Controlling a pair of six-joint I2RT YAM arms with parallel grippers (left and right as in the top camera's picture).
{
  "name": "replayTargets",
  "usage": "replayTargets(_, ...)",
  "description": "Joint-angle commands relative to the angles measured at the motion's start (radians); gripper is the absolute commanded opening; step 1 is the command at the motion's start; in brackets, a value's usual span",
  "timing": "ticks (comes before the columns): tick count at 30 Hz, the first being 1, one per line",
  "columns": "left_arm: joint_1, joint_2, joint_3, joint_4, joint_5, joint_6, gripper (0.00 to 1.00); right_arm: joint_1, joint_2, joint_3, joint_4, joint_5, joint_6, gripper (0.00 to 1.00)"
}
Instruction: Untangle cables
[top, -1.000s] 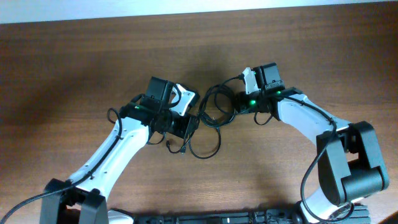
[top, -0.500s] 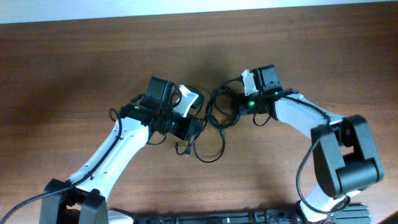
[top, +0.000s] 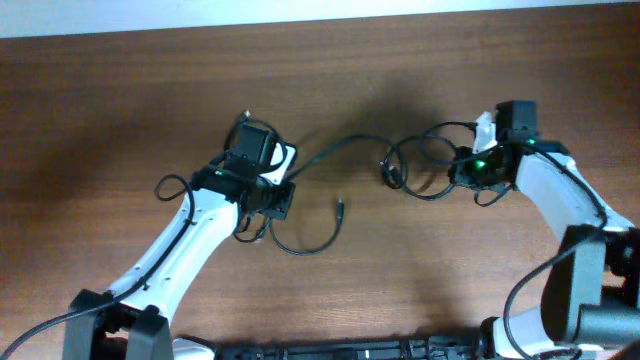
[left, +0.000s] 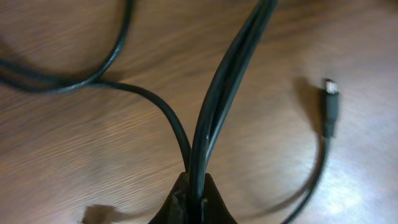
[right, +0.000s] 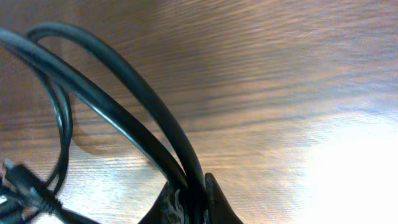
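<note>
The cables (top: 350, 142) lie across the middle of the brown wooden worktop (top: 420, 290), strung between the two arms. The left tool (top: 278, 197) is clamped on them. In the left wrist view its jaws are pressed together on two thin black strands that run side by side up and away from the tips, while a third strand bends off to the left just above the pinch. From this tool a slack loop curls below and to the right on the worktop, ending in a free plug end (top: 340, 206) that rests apart from both tools.

Two strands leave the left tool together and arch over the middle towards the right arm, where they join a cluster of overlapping loops just beside the right tool (top: 462, 172). That tool is also gripping cable — the right wrist view shows its jaws closed on two strands that sweep up and to the left. Low at the left edge of that view more strands cross near another small plug; it is too blurred to tell how they are wound.
</note>
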Motion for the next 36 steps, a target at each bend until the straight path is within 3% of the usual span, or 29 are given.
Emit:
replayTargets(1, 0.096, -0.027, 0.019, 0.022, -0.114, -0.148, 0.0, -0.055, -0.08, -0.003, -0.039, 0.011, -0.01, 0.04)
replayTargets(4, 0.211, -0.054, 0.028, 0.093, -0.107, -0.283, 0.0, -0.054, -0.154, -0.003, -0.068, -0.023, -0.01, 0.04)
replayTargets(5, 0.237, -0.073, 0.032, 0.139, -0.078, -0.303, 0.0, -0.053, -0.198, -0.003, -0.08, -0.118, -0.048, 0.04)
replayTargets(7, 0.259, -0.117, 0.032, 0.276, 0.101, -0.303, 0.0, -0.053, -0.277, -0.003, -0.094, -0.335, -0.119, 0.04)
replayTargets(10, 0.254, -0.14, 0.032, 0.404, 0.237, -0.303, 0.0, -0.053, -0.38, -0.003, -0.131, -0.426, -0.147, 0.05)
replayTargets(11, 0.254, -0.14, 0.032, 0.407, 0.251, -0.303, 0.09, -0.053, -0.406, -0.003, -0.156, -0.436, -0.156, 0.07)
replayTargets(13, 0.254, -0.139, 0.032, 0.39, 0.251, -0.302, 0.53, -0.048, -0.424, -0.003, -0.235, -0.439, -0.198, 0.08)
replayTargets(14, 0.251, -0.14, 0.032, 0.379, 0.252, -0.303, 0.62, -0.034, -0.421, -0.003, -0.288, -0.439, -0.232, 0.08)
replayTargets(19, 0.145, -0.135, 0.031, 0.28, 0.276, -0.262, 0.77, 0.106, -0.417, -0.003, -0.348, -0.436, -0.27, 0.1)
replayTargets(25, 0.004, -0.061, 0.029, 0.248, 0.276, -0.181, 0.8, 0.274, -0.417, -0.003, -0.222, -0.404, -0.334, 0.27)
replayTargets(28, -0.007, -0.008, 0.029, 0.224, 0.276, -0.18, 0.8, 0.274, -0.417, -0.003, -0.189, -0.14, -0.185, 0.31)
replayTargets(30, -0.007, 0.011, 0.029, 0.188, 0.236, -0.177, 0.81, 0.274, -0.412, -0.003, -0.211, -0.076, -0.166, 0.48)
replayTargets(32, -0.007, 0.011, 0.029, 0.161, 0.213, -0.177, 0.82, 0.274, -0.404, -0.003, -0.237, -0.089, -0.167, 0.54)
replayTargets(36, -0.008, 0.011, 0.029, 0.076, 0.214, -0.178, 0.82, 0.274, -0.352, -0.005, -0.284, -0.098, -0.166, 0.54)
